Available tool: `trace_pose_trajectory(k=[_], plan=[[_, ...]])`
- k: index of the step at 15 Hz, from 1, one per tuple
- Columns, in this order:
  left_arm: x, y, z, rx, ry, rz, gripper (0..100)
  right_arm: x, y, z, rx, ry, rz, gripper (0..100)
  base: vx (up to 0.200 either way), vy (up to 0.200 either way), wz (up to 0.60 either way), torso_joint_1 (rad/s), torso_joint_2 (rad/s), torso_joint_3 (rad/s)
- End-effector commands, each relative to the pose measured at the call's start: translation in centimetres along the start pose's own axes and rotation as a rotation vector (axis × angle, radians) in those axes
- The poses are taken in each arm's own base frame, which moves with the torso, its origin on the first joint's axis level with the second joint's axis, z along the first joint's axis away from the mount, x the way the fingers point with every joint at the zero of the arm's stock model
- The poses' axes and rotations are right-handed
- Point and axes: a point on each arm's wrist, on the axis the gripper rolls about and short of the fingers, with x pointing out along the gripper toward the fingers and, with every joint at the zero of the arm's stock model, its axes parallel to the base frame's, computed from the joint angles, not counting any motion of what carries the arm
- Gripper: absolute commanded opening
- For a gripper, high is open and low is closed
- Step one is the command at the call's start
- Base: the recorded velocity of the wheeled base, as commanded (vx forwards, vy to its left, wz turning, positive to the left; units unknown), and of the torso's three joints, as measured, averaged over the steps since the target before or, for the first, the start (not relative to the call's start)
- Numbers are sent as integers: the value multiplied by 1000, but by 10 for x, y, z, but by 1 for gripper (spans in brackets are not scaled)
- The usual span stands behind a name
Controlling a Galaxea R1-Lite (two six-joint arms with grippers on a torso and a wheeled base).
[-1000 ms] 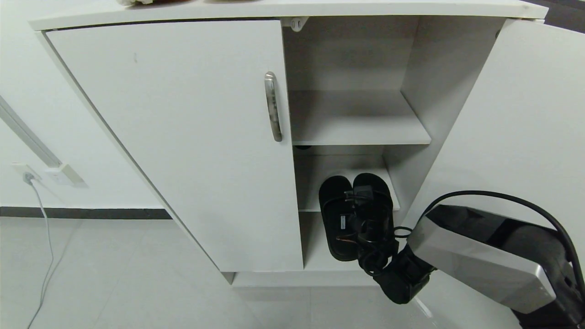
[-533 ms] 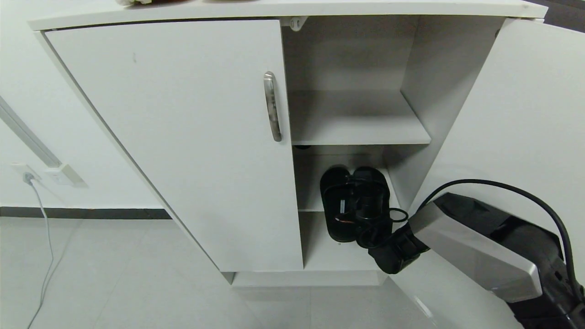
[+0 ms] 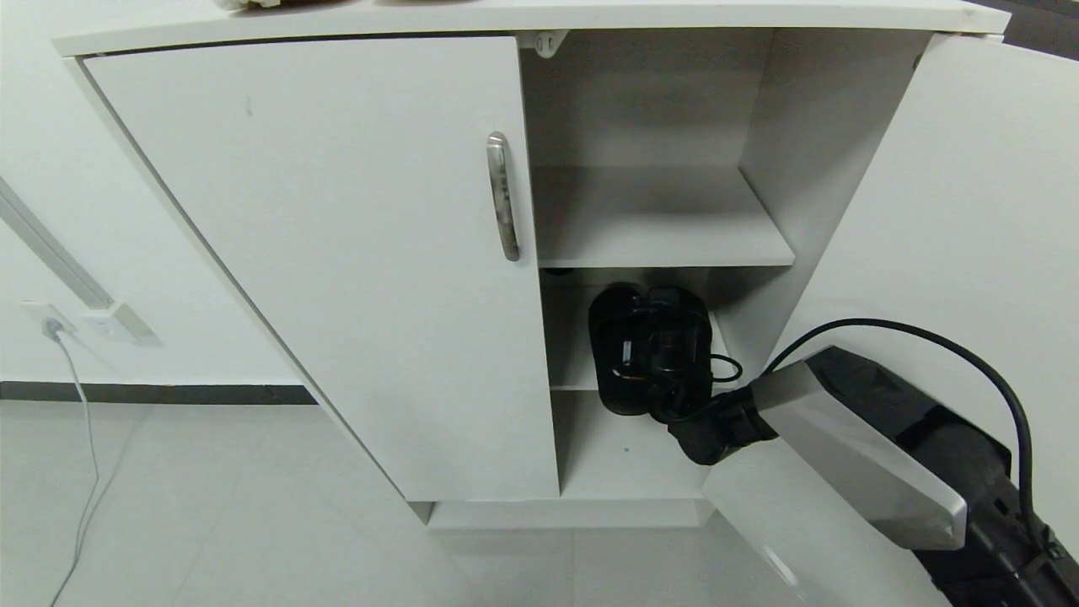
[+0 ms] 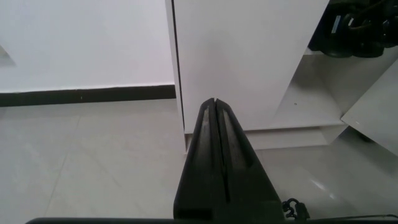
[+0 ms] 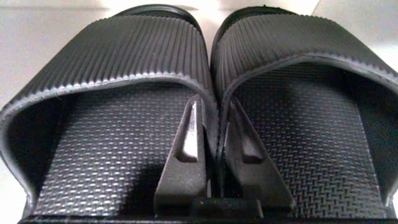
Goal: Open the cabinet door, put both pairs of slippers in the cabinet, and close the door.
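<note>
1. Lettering: a small white label (image 3: 626, 350) sits on the footbed of 1 slipper, its print too small to read; I see no other writing.
2. My right gripper (image 5: 216, 118) is clenched on the pair of black slippers (image 5: 143, 112), with 1 finger inside each shoe and the 2 adjoining inner edges pinched between them.
3. Ribbed straps arch over my fingers (image 5: 189, 149), and the footbeds have a diamond pattern.
4. From the head view, the black slippers (image 3: 649, 337) are inside the white cabinet (image 3: 506, 17), toes inward at the level of the middle shelf (image 3: 573, 354) and heels past its front edge; I cannot tell whether the soles touch it.
5. They lie below the upper shelf (image 3: 657, 228) and above the cabinet's bottom board (image 3: 615, 464).
6. The right door (image 3: 969, 211) stands open beside my right arm; the left door (image 3: 337, 253) is shut, with an upright metal handle (image 3: 503, 196) at its inner edge.
7. My left gripper (image 4: 214, 109) is pressed shut on nothing, low over the floor in front of the left door.
8. Pale glossy floor tiles (image 3: 211, 506) meet a white wall (image 3: 50, 126) at a dark skirting strip (image 3: 152, 393).
9. A grey cable (image 3: 84, 438) hangs from a wall socket (image 3: 46, 320) to the cabinet's left.
</note>
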Motion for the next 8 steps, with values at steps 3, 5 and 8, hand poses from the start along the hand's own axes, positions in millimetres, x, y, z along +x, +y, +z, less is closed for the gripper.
trace_pose_trajectory(k=[3, 5, 8], plan=[[0, 0, 0, 0, 3, 0, 0, 12, 0, -8, 2, -15, -8, 0, 0, 0, 0, 0, 0, 0], [0, 0, 0, 0, 3, 0, 0, 13, 0, -7, 2, -15, -11, 0, 0, 0, 0, 0, 0, 0], [0, 0, 0, 0, 1, 0, 0, 13, -1, -8, 0, -13, -11, 0, 0, 0, 0, 0, 0, 0]])
